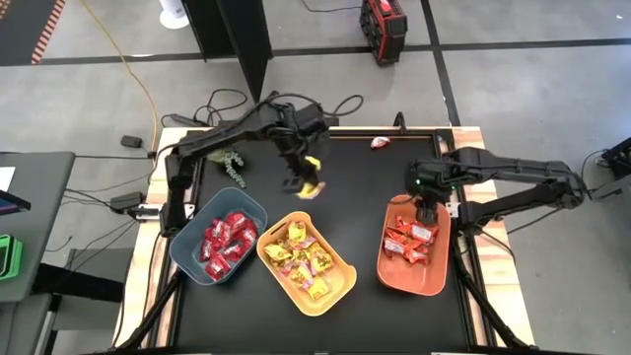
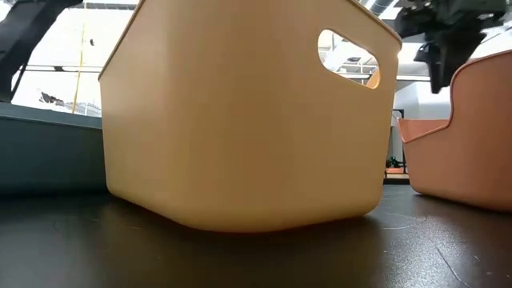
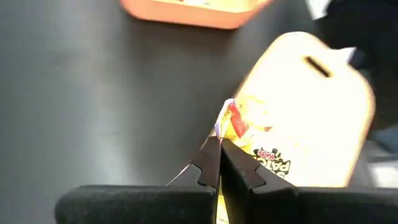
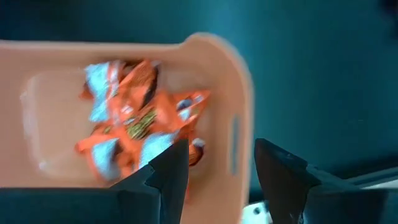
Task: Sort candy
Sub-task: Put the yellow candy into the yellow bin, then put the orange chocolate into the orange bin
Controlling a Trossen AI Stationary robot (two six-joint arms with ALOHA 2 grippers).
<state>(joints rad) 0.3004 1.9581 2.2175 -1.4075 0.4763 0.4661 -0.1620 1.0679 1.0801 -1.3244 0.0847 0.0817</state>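
My left gripper point(image 1: 299, 183) hangs above the dark tabletop, just beyond the yellow bin point(image 1: 306, 264), shut on one yellow candy with pink marks point(image 1: 314, 188). Yellow candy point(image 1: 301, 258) lies in the yellow bin, deep red candy point(image 1: 227, 237) in the blue-grey bin point(image 1: 187, 254), and orange-red candy point(image 1: 409, 240) in the orange bin point(image 1: 419, 281). My right gripper point(image 4: 221, 174) hovers open over the orange bin's far end with nothing between its fingers. One more wrapped candy point(image 1: 380, 142) lies at the table's far edge. My left gripper pinches the yellow candy by an edge of its wrapper point(image 3: 227, 132) between the very ends of its two fingers point(image 3: 208, 163). The fingers slant downward. The candy sticks out past the fingertips, lifted clear of the table and above the yellow bin's level.
A small green sprig point(image 1: 233, 163) lies at the far left of the table. The three bins stand in a row along the near half. In the low view the yellow bin point(image 2: 240, 120) fills the middle. Bare dark tabletop point(image 1: 345, 187) lies between the two arms.
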